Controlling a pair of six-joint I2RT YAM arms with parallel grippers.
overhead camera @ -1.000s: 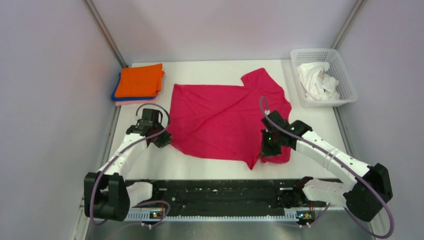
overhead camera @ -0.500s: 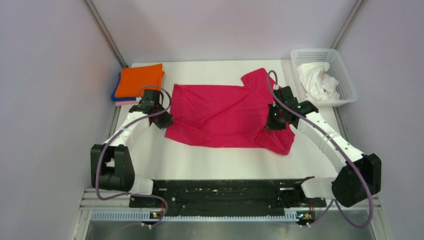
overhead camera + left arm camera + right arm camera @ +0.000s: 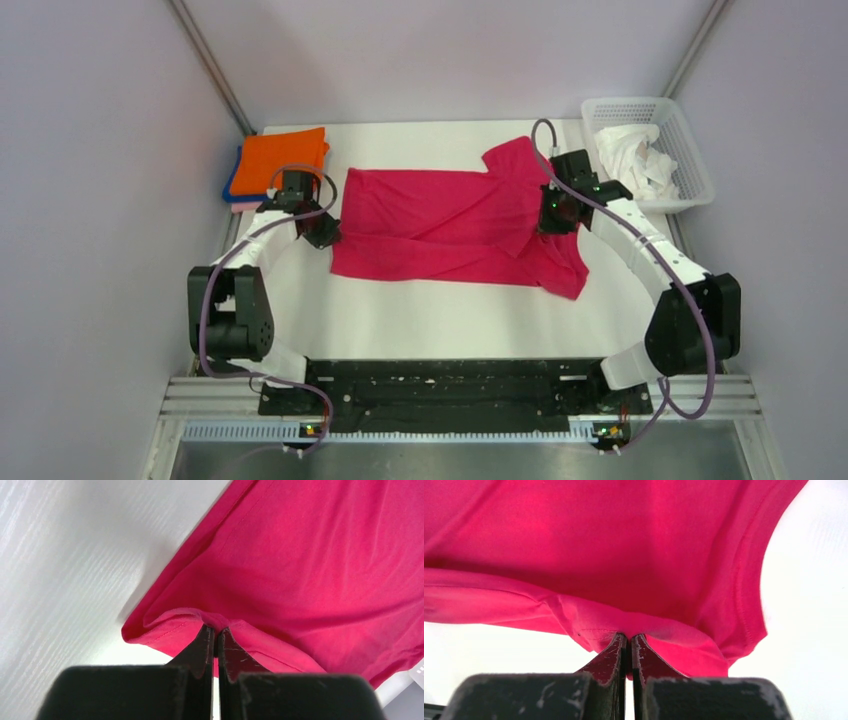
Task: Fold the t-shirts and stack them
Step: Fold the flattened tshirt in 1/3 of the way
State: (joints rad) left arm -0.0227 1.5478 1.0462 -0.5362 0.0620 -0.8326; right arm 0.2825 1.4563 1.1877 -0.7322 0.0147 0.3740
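The crimson-magenta t-shirt [image 3: 450, 225] lies across the middle of the white table, its near half lifted and carried back over the far half. My left gripper [image 3: 327, 232] is shut on the shirt's left hem corner [image 3: 216, 628]. My right gripper [image 3: 548, 222] is shut on the shirt's near shoulder. A sleeve hangs at the right front [image 3: 565, 270]. Folded shirts, orange [image 3: 283, 160] on top of blue and pale pink, sit stacked at the far left. A crumpled white shirt [image 3: 632, 160] lies in the basket.
A white plastic lattice basket [image 3: 692, 165] stands at the far right corner. Grey walls and metal posts enclose the table on three sides. The black base rail [image 3: 450, 385] runs along the near edge.
Both grippers have moved away from the near edge toward the back, carrying the shirt's near side edge over the rest of the shirt; the cloth now shows as a narrower band.
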